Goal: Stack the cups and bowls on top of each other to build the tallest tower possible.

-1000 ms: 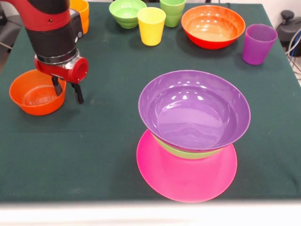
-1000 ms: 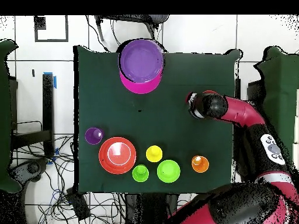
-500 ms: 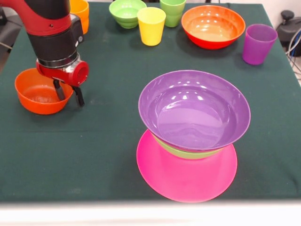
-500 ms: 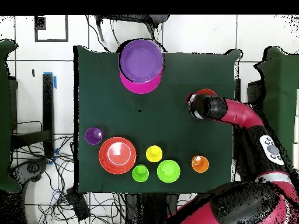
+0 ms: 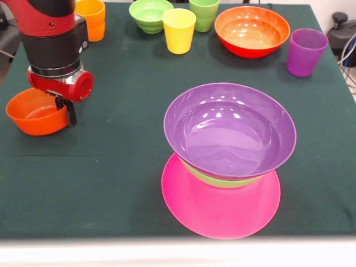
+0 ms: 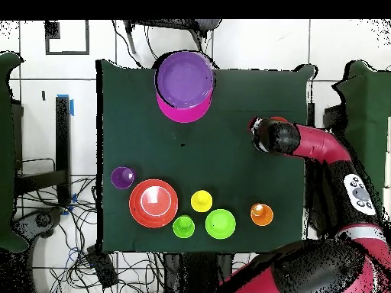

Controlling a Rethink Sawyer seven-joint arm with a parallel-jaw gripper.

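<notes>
Gripping the right rim of the small orange-red glossy plastic bowl (image 5: 32, 113), my black two-finger pincer (image 5: 63, 107) has one finger inside the bowl wall and one outside, as far as I can judge from the front view. The bowl looks a little tilted at the left edge of the dark green cloth table (image 5: 122, 167), and I cannot tell if it is lifted or only dragged.

Well apart to the right stands the tower (image 5: 225, 167): a wide pink plastic base plate (image 5: 183, 208), a light green bowl (image 5: 222, 181) on it, and a wide purple bowl (image 5: 231, 130) on top.

At the far side wait the orange tumbler (image 5: 92, 16), the ribbed green bowl (image 5: 149, 14), the yellow tumbler (image 5: 178, 29), the light green tumbler (image 5: 203, 12), the second orange-red bowl (image 5: 251, 30) and the purple tumbler (image 5: 305, 51).

My worry is the thin rim hold: the bowl may swing or slip during the carry, and a crooked release could slide it off the purple bowl.
</notes>
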